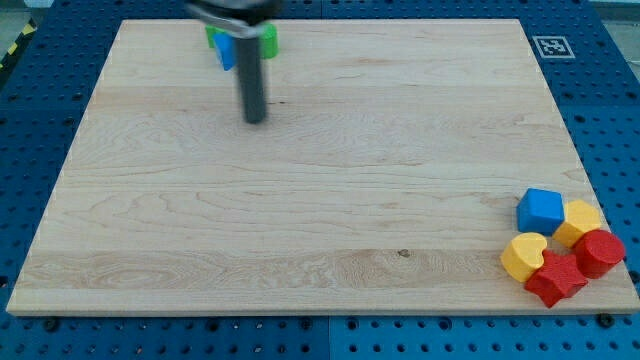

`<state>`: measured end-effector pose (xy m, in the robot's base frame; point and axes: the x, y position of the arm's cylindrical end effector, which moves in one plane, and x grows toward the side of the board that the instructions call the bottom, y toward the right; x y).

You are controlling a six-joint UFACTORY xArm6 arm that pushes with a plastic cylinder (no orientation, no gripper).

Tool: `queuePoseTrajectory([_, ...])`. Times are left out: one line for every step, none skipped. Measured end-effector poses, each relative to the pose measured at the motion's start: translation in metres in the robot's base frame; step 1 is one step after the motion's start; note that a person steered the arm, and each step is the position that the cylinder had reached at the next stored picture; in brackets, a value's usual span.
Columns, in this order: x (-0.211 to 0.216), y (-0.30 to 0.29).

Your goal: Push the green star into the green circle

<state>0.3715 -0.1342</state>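
Two green pieces (268, 40) lay at the upper left of the frame, near the wooden board's top edge, largely hidden behind the dark rod. Which was the star and which the circle could not be made out. A blue block (226, 52) sat against them.

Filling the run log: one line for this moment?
my tip: just below green blocks, blue block | other blocks: bottom-right cluster
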Motion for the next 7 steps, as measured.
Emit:
queuePoseTrajectory([-0.032, -0.092])
queuePoseTrajectory([-0.079, -0.115])
queuePoseTrajectory([-0.150, -0.115])
queuePoseTrajectory([-0.164, -0.115])
queuePoseTrajectory([-0.164, -0.097])
queuePoseTrajectory([-0.150, -0.045])
queuePoseTrajectory([-0.128, -0.025])
